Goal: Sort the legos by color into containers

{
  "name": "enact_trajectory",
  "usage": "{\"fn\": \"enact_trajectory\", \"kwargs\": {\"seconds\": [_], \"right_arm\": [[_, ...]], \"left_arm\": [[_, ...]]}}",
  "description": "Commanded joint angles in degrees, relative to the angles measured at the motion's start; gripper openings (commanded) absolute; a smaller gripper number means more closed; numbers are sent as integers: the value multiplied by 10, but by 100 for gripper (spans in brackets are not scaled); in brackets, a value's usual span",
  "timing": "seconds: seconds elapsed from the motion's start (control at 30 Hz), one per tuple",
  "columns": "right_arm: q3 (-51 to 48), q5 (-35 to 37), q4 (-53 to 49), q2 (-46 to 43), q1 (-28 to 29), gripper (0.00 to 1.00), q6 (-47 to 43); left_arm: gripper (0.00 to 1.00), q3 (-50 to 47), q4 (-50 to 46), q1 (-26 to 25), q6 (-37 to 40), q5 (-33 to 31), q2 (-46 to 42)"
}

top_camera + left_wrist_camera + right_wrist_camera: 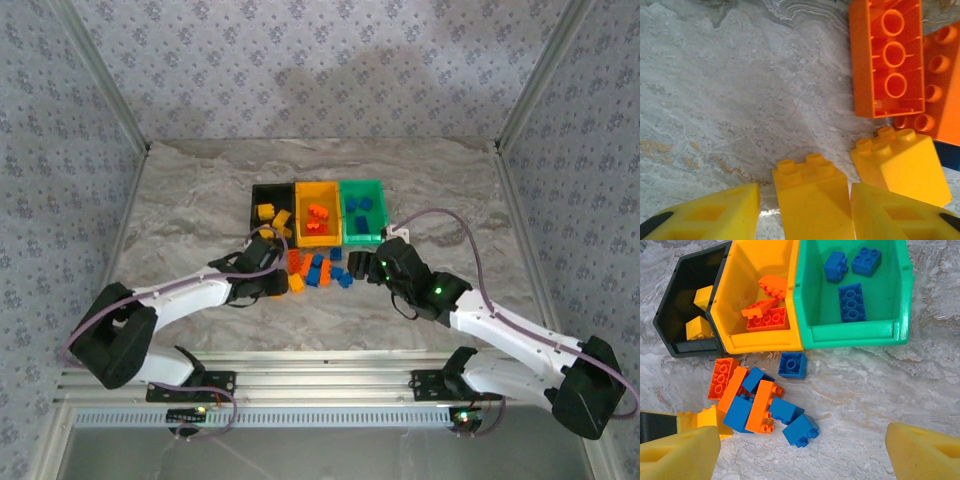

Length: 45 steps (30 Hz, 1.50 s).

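Yellow brick (810,195) sits on marble counter (715,100) between fingers (715,215) of left end effector (805,212), jaws released, slight gap at one side. Second yellow brick (902,167) just beside; upturned red-orange brick (887,55) beyond. Right end effector (800,455) spread wide, empty, near loose legos (757,402) on counter. Black bin (670,325) holds yellow pieces (699,327), yellow bin (755,342) red-orange pieces (767,315), green bin (855,335) blue pieces (852,302); bins touch in row

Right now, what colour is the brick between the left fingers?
The brick is yellow; the left wrist view shows it best.
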Motion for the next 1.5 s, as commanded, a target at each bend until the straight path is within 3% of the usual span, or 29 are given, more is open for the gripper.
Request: {"fn": "enact_trajectory", "kwargs": {"seconds": [0.0,0.3,0.57,0.77,1.0,1.13,1.23,1.33,1.47], "right_arm": [[-4,3,-4,-5,-6,88,8],[-9,1,-4,-9,-10,88,11],[-12,3,6,-3,-13,88,13],[-15,1,9,10,-15,88,16],[-19,1,3,10,-18,88,17],[-22,-1,1,6,-20,88,16],[-22,-12,2,4,-22,88,13],[-22,-22,1,3,-27,89,11],[-21,-32,5,5,-33,89,8]], "left_arm": [[49,-6,-5,0,11,-13,18],[28,-13,-21,-1,-3,-5,-23],[29,91,-81,21,19,-67,-100],[30,223,-61,79,41,-95,13],[31,364,-71,106,59,-116,187],[39,420,-90,108,64,-121,255],[56,441,-97,108,64,-117,282],[73,445,-93,107,58,-105,278],[80,433,-84,99,50,-80,229]]}}
